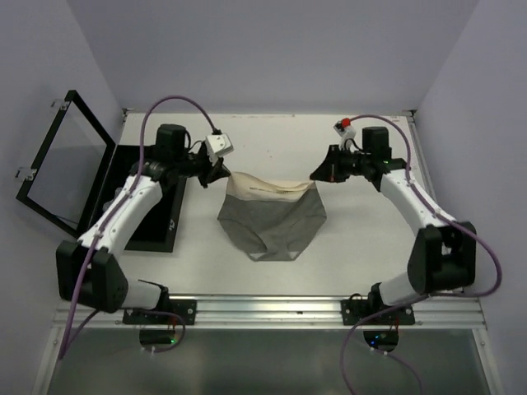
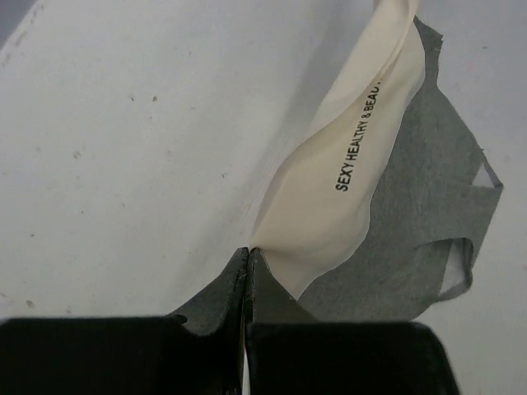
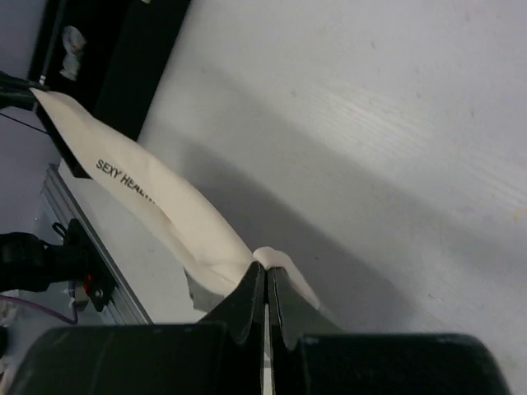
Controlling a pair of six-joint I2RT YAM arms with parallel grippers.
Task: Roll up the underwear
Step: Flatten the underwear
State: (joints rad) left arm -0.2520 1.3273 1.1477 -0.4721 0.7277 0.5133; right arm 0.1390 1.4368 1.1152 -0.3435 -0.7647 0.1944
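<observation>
White arm links point(image 1: 128, 206), black joints point(image 1: 440, 257), purple cables point(image 1: 173, 100), black left hand point(image 1: 226, 174), right hand point(image 1: 315, 175)

Counted one piece of underwear point(image 1: 273, 224), grey in the body, with one cream waistband point(image 1: 272, 188) and one line of black print along it. Counted two arms, a left arm point(image 1: 123, 212) and a right arm point(image 1: 412, 202), and with them two grippers, the left gripper point(image 1: 223, 175) and the right gripper point(image 1: 316, 176). Found one black box point(image 1: 162, 226) bearing one hinged lid point(image 1: 62, 160). Noted one white table point(image 1: 272, 148) beneath all of these.
</observation>
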